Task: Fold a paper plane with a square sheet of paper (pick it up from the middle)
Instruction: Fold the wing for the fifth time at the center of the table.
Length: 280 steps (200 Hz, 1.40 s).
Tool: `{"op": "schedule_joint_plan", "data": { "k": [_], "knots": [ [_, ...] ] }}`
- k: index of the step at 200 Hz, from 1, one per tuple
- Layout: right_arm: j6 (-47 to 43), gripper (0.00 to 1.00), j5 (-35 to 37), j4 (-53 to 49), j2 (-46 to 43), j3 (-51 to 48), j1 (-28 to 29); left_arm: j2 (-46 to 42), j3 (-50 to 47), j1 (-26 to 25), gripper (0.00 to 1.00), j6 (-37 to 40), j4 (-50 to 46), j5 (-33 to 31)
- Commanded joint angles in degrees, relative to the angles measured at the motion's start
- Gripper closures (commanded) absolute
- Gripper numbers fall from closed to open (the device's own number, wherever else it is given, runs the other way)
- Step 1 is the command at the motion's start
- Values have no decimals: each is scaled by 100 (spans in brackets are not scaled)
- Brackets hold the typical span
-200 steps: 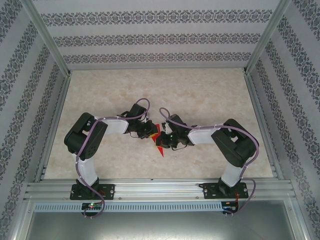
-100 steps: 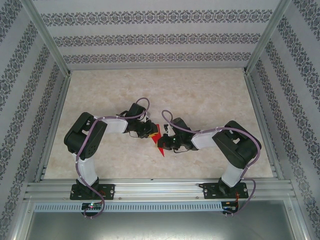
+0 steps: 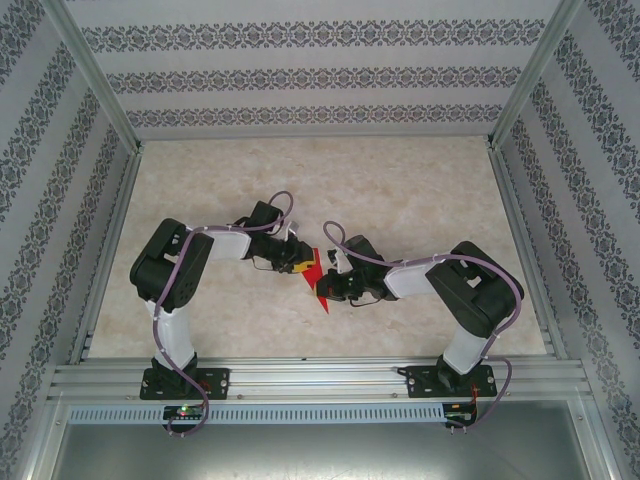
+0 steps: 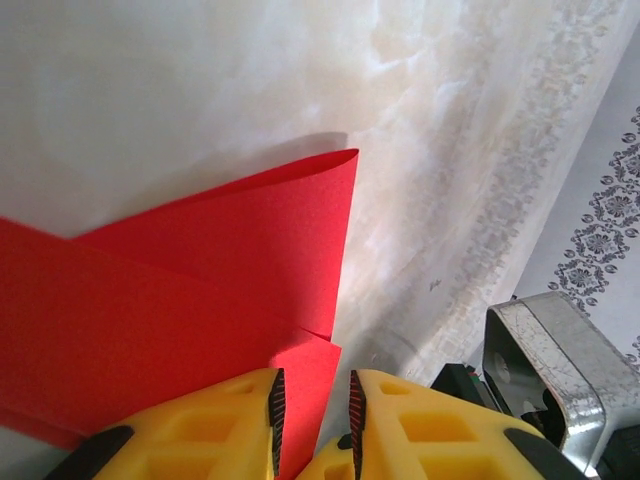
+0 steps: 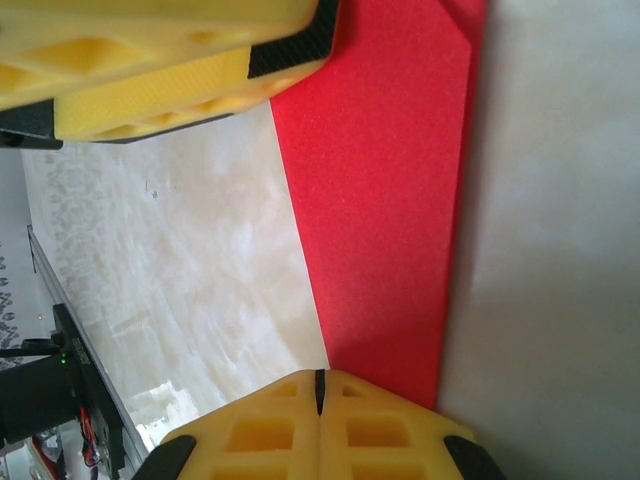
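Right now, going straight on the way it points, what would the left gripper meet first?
The red sheet of paper: its corner sits between the left gripper's open fingers; table beyond, depth unclear.

Pale marbled table, folded square sheet of paper at its middle.

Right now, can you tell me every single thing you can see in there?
square sheet of paper: one, bright red, partly folded, between the grippers
table: one, creamy marble, under everything
walls: three, grey-patterned, around the table
metal frame: one, silver, along the near edge
arms: two, black and white, bolted nearside
left gripper: one, yellow, slightly open around a paper corner
right gripper: one, yellow, shut, tips at the paper's end
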Motion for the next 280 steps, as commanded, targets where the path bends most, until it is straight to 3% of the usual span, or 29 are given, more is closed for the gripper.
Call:
{"op": "schedule_joint_plan", "data": {
  "k": [1,48,104,174,200,226,280],
  "knots": [
    [-180,100,-162,-1299,236,-296,0,254,126,401,71,406,-155,-842],
    [-223,100,-192,-1364,232,-279,1,318,326,548,70,709,-386,-890],
    [-251,100,-241,-1405,211,-243,-3,311,657,747,71,833,-966,-1372],
    [-213,100,-179,-1410,185,-122,-4,-403,735,847,69,754,-1220,-1270],
    [-75,100,-40,-1373,179,19,-5,-949,384,573,69,543,-1062,-1202],
    [88,100,77,-1298,197,176,0,-1189,211,-19,72,479,-1085,-1319],
    [223,100,108,-1213,92,290,45,-576,81,-857,78,20,-514,-1624]
  ]
}}
